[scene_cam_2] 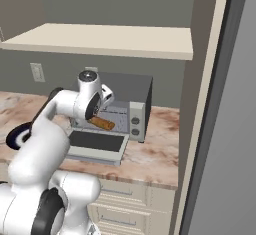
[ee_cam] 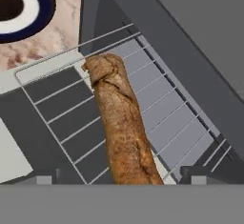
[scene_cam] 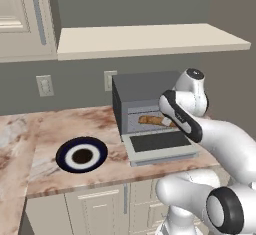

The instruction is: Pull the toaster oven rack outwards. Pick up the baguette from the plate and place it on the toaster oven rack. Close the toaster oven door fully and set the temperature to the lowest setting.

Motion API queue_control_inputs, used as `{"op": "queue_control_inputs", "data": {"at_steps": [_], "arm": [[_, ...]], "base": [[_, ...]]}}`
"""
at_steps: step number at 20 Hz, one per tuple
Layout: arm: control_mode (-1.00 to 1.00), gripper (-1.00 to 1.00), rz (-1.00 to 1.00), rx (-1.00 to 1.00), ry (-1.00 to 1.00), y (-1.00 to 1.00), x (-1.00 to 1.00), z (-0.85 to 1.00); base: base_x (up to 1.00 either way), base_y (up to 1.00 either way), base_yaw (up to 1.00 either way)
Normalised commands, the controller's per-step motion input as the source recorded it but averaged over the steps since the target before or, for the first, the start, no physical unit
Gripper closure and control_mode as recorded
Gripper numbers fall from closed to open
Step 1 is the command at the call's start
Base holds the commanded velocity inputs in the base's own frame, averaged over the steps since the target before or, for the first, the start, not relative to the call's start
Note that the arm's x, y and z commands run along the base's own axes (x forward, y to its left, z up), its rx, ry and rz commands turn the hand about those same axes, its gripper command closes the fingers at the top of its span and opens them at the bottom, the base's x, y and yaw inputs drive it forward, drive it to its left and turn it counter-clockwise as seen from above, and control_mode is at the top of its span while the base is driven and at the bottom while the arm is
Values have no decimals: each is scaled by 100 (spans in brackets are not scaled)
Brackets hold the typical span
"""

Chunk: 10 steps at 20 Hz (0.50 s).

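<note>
Gripper spread w/ baguette btwn tips, lying on toaster oven rack.

A home kitchen: marble-patterned counter over cream cabinets, wall outlets and a toaster oven.

Marble counter — plate, toaster oven

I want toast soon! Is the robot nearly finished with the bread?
About halfway. The plate is bare and the baguette lies on the pulled-out toaster oven rack. The gripper hovers right over the bread; I cannot tell whether the jaws have let go. The toaster oven door hangs open, so closing it and turning the temperature knob remain.
</note>
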Motion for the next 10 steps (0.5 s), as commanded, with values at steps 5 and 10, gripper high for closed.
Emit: {"op": "queue_control_inputs", "data": {"at_steps": [5,10], "arm": [[-100,-100,-2,1,1,0,-84,36],[-100,-100,-22,6,1,11,-100,-13]], "base": [[0,0,0],[0,0,0]]}}
